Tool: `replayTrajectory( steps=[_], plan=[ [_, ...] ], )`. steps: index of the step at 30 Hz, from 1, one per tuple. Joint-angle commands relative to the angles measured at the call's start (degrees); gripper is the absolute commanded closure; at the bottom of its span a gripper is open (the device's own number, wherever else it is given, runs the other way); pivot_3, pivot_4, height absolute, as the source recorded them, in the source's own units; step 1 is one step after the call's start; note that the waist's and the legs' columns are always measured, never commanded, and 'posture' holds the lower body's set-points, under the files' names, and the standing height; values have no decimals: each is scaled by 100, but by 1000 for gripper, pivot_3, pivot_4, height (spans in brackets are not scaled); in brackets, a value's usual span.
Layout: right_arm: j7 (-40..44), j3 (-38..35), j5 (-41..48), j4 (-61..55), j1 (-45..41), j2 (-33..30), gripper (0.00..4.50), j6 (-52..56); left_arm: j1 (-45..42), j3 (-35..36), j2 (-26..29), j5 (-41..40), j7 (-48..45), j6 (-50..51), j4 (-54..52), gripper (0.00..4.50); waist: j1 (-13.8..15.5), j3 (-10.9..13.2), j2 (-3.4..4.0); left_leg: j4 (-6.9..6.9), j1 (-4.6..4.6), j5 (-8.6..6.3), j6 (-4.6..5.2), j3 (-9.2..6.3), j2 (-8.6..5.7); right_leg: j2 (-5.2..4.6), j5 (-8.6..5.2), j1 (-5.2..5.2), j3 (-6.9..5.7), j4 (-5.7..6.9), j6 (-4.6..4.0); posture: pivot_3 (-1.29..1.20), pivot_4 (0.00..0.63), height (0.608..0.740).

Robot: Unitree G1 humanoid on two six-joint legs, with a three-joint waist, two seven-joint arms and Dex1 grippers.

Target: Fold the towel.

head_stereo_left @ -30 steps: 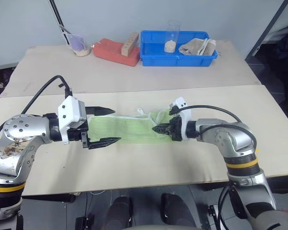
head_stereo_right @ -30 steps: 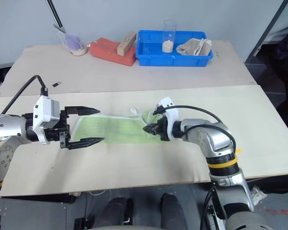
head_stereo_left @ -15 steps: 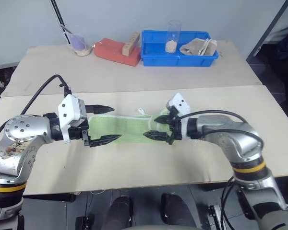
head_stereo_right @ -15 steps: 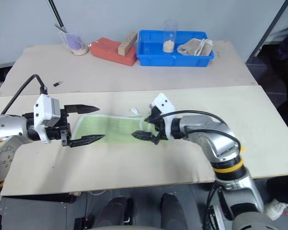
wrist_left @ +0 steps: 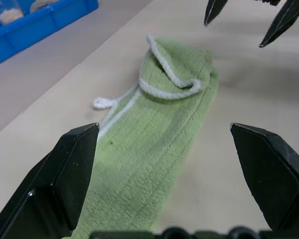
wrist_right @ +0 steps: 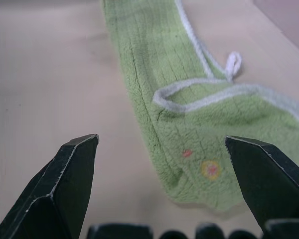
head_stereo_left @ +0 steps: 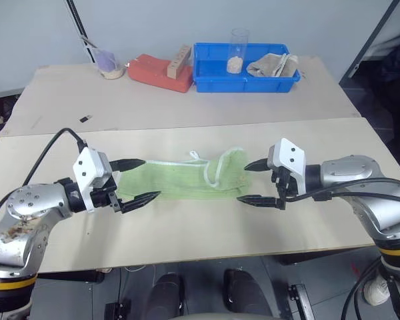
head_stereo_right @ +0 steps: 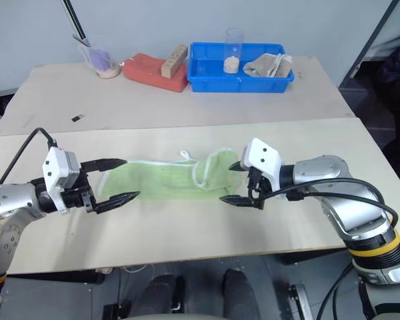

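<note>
On the pale wooden table (head_stereo_left: 187, 227), against a grey wall, my left gripper (head_stereo_left: 137, 181) and right gripper (head_stereo_left: 255, 182) gaped wide and empty beside the towel (head_stereo_left: 187, 179).

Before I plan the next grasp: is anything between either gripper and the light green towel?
Nothing visible. The long light green towel with white trim lies alone on the bare beige table. The open left gripper sits at one end, and the open right gripper sits just off the other.
</note>
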Motion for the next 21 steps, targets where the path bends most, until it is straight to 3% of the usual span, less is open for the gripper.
replayTrajectory(
  steps=[1, 4, 9, 19, 20, 21],
  plan=[
    [-4, 119, -334, 12, 72, 89, 13, -467, 179, 174, 74, -121, -73, -73, -430, 0, 16, 0, 0, 0, 0, 0, 0, 0, -1, -3, 0, 1, 0, 0, 0, 0, 150, 740],
    [-161, 316, -718, 149, 51, 279, 13, -776, 260, 240, 159, -353, -226, 43, -601, 0, 15, 0, 0, 1, -1, 0, 0, 1, -1, -6, 0, 1, 1, -2, 0, 0, 150, 740],
    [-594, 459, -789, 135, -102, 856, 13, -74, 154, 313, 414, -644, -461, 166, -735, 0, 9, 0, -1, 0, 1, 0, -1, 0, -1, -4, -1, -2, 1, 5, -2, 0, 150, 740],
    [-1460, 1006, -1413, 275, -177, 1733, 13, 355, -480, -67, 531, -706, -502, 286, -595, 0, 3, -1, -1, 0, 0, 1, -1, -2, -7, 0, -1, -2, -3, 4, -3, 0, 150, 740],
    [-1553, 1003, -1465, 309, -180, 1800, 411, 393, -526, -94, 533, -711, -493, 300, -592, 0, 3, -1, -1, 0, 0, 1, -1, -2, -7, 2, -1, -3, -3, 3, -3, 0, 150, 740],
    [-1607, 997, -1505, 328, -180, 1839, 530, 415, -554, -109, 535, -716, -487, 309, -593, 0, 6, 0, -1, -1, -1, 1, -1, -2, -7, 2, -1, -3, -3, 3, -3, 0, 150, 740]
  ],
)
